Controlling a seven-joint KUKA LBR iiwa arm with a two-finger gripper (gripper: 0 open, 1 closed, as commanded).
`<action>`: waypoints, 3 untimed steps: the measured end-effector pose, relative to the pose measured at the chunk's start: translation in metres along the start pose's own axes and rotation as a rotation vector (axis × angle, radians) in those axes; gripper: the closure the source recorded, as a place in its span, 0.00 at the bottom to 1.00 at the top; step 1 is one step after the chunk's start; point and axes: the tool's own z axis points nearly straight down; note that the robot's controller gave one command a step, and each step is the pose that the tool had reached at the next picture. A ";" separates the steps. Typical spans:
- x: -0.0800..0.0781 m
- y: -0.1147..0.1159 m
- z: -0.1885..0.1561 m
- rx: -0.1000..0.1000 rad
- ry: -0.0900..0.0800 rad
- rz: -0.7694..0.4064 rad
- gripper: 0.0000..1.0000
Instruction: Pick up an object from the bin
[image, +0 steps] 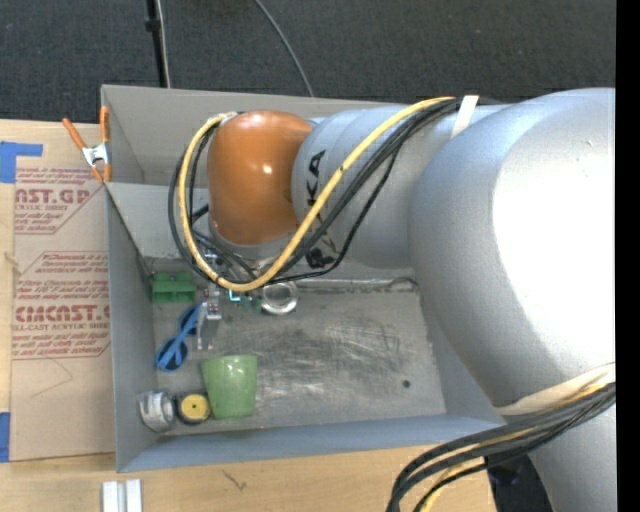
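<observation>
Blue plastic piece (177, 342) beside gripper (210, 320); arm (520, 250) lettered "KA"

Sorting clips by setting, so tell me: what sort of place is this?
Probably a robotics lab's grasping test cell: a large arm reaches into a grey metal bin holding unrelated oddments, such as a green cup and a green block.

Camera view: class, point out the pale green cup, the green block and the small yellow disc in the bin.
pale green cup (231, 388), camera view, middle of its side.
green block (172, 289), camera view, its top face.
small yellow disc (193, 407), camera view, its centre.
</observation>
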 end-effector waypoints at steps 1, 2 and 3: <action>0.010 0.025 0.057 0.000 -0.011 -0.431 0.00; 0.022 0.009 0.027 0.001 -0.009 -0.488 0.00; 0.003 0.030 0.028 0.000 -0.011 -0.635 0.00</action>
